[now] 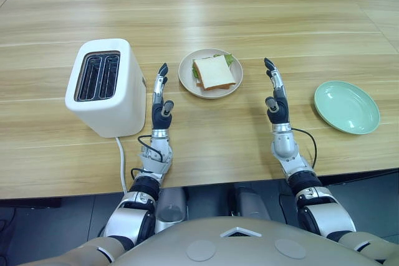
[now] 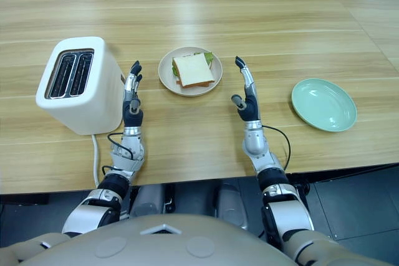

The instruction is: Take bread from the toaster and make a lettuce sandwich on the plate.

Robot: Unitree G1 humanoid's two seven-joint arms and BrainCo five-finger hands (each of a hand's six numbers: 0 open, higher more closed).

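On the plate (image 1: pixel 184 76), the sandwich (image 1: pixel 215 73) is sitting ahead between the left hand (image 1: pixel 160 98), slightly nearer, and right hand (image 1: pixel 275 91), both hovering released, empty.

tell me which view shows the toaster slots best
The left eye view: the toaster sits well inside the picture, both slots seen from above. The right eye view shows them too, nearer the left edge.

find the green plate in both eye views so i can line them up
Left eye view: the green plate lies far right, just above mid-height.
Right eye view: the green plate lies right of centre, further in from the picture's right edge.
Shared landmark: the right hand sits between it and the sandwich.
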